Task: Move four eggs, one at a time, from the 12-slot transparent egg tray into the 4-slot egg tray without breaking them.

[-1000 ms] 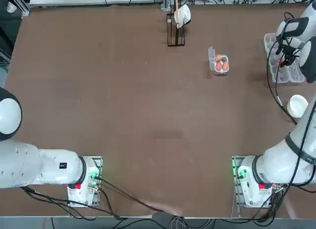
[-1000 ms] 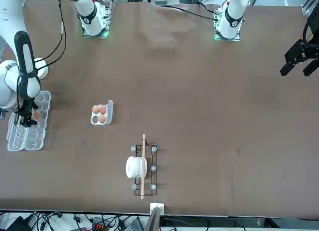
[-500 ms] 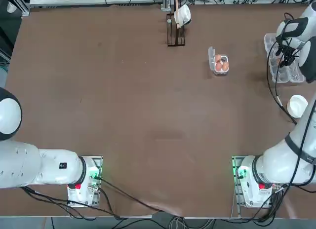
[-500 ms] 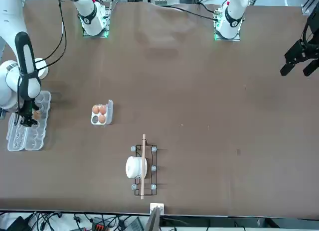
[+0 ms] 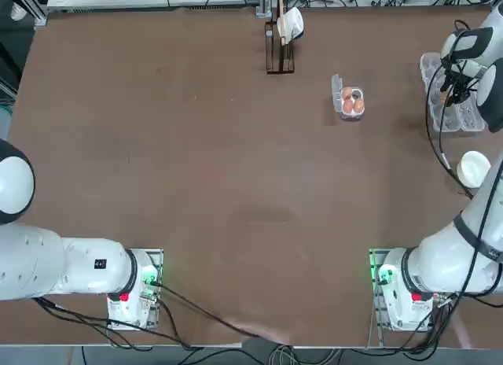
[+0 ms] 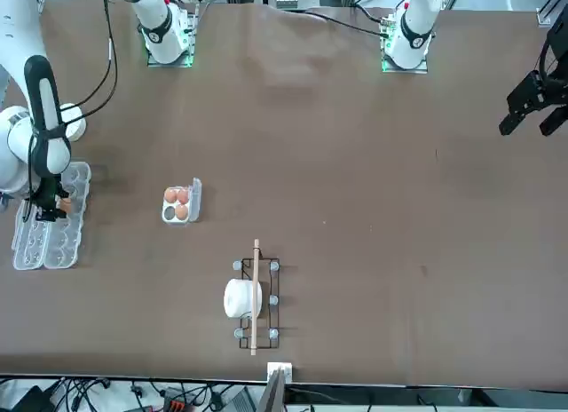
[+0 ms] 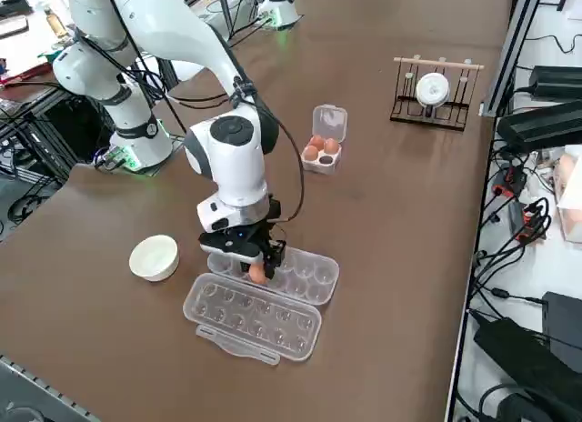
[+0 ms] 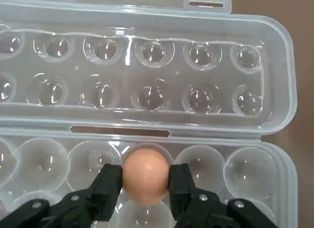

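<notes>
Right gripper (image 8: 145,181) over the 12-slot tray (image 8: 223,164); jaws closed in on an orange-brown egg (image 8: 145,176), one on each side, parted by about the egg's width. Egg sits between them at the tray's cups. Tray lies on the bench (image 7: 391,258), clear lid (image 7: 253,317) folded open. Small 4-slot tray (image 7: 325,140) stands apart from it, lid flap up, three eggs (image 7: 311,153) inside, one cup without an egg. White bowl (image 7: 155,258) near the long tray. Wire rack (image 7: 436,95) with a white cup (image 7: 432,89) farther off. No brand, label or writing readable on trays or bowl.
</notes>
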{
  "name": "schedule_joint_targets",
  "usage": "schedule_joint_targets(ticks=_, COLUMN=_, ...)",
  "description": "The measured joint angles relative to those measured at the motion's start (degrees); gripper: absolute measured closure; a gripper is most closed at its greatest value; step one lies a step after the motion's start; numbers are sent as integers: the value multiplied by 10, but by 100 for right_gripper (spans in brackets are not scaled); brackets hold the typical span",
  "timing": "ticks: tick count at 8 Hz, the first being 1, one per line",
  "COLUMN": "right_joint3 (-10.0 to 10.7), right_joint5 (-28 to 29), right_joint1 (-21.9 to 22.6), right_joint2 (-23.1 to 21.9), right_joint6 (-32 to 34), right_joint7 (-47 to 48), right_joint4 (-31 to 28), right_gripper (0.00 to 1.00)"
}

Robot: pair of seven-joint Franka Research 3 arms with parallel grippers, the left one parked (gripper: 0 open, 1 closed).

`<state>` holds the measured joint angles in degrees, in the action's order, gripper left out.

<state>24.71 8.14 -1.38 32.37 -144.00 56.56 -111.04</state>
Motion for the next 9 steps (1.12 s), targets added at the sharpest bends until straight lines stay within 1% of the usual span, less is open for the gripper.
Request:
schedule_joint_targets(ticks=2, right_joint3=0, right_joint5=0, right_joint1=1, right_joint2=-6, right_joint6=4, right_joint7=0, right_joint4=1, right_gripper=44)
schedule_joint_targets(ticks=4, right_joint3=-2, right_joint5=-1, right_joint1=2, right_joint2=-37, right_joint6=26, right_joint7=-1, right_joint4=11, right_gripper=44)
schedule_joint_targets(ticks=6, right_joint3=-8, right_joint5=-1, right_joint1=10, right_joint2=-91, right_joint6=95, right_joint7=-4, right_joint4=25, right_gripper=44)
schedule_joint_targets(ticks=8, right_joint3=-13, right_joint5=0, right_joint1=45, right_joint2=-137, right_joint6=178, right_joint7=-6, right_joint4=38, right_gripper=44)
schedule_joint_targets(ticks=9, right_joint3=-15, right_joint5=5, right_joint1=71, right_joint2=-149, right_joint6=209, right_joint7=-3, right_joint4=43, right_gripper=44)
